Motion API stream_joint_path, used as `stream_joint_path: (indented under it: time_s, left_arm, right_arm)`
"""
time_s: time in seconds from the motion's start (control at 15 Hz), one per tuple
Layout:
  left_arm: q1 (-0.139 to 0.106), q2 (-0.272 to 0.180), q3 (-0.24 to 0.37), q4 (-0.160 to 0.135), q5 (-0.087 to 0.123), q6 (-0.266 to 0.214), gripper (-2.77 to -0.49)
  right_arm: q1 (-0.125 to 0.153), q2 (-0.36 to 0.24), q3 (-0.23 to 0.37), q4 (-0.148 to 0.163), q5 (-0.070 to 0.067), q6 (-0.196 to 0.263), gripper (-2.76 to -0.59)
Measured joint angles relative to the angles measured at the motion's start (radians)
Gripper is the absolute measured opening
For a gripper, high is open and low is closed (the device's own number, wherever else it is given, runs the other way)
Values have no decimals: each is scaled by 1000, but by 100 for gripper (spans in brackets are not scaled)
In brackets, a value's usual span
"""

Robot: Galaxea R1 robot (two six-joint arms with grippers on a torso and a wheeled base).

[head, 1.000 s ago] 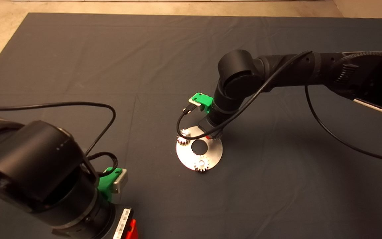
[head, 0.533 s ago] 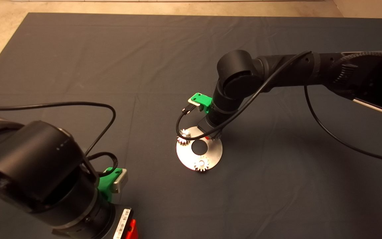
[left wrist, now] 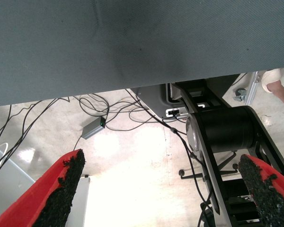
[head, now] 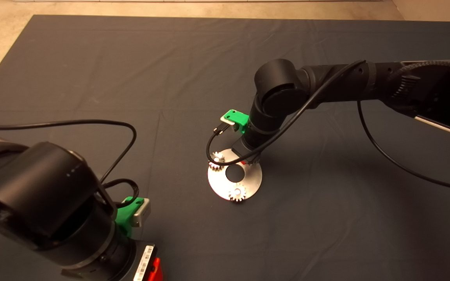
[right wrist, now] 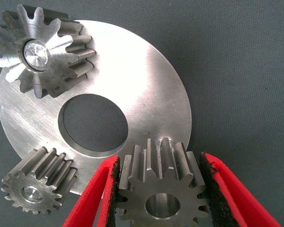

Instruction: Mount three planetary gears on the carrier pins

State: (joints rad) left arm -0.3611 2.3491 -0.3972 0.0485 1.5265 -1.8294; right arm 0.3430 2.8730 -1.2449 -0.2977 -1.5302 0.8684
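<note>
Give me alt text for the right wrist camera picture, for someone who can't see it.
The right claw has its two red fingers on either side of a small silvery-grey toothed metal gear at the edge of a flat round shiny metal disc with a central hole. Two more matching gears already sit on pins on the disc, which lies on a dark mat.

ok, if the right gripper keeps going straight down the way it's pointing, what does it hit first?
Probably the disc: the right gripper flanks the third gear directly above its rim. Whether that gear is already seated is unclear.

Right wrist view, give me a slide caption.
Right gripper flanking the third planetary gear on the carrier disc; two gears already on pins.
</note>
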Motion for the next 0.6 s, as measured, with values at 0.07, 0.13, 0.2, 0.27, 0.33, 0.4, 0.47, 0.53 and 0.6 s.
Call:
stream_joint_path:
  time_s: [0.07, 0.13, 0.2, 0.27, 0.33, 0.4, 0.47, 0.53, 0.6]
  left_arm:
    - [0, 0, 0, 0, 0, 0, -93]
    - [0, 0, 0, 0, 0, 0, -93]
    - [0, 0, 0, 0, 0, 0, -93]
    - [0, 0, 0, 0, 0, 0, -93]
    - [0, 0, 0, 0, 0, 0, -93]
    - [0, 0, 0, 0, 0, 0, -93]
    - [0, 0, 0, 0, 0, 0, -93]
    - [0, 0, 0, 0, 0, 0, -93]
    - [0, 0, 0, 0, 0, 0, -93]
  right_arm:
    - [0, 0, 0, 0, 0, -1, -229]
    - [0, 0, 0, 0, 0, -1, -229]
    - [0, 0, 0, 0, 0, -2, -228]
    - [0, 0, 0, 0, 0, -4, -229]
    - [0, 0, 0, 0, 0, -4, -229]
    - [0, 0, 0, 0, 0, -4, -229]
    - [0, 0, 0, 0, 0, -4, -229]
    - [0, 0, 0, 0, 0, -4, -229]
    - [0, 0, 0, 0, 0, -4, -229]
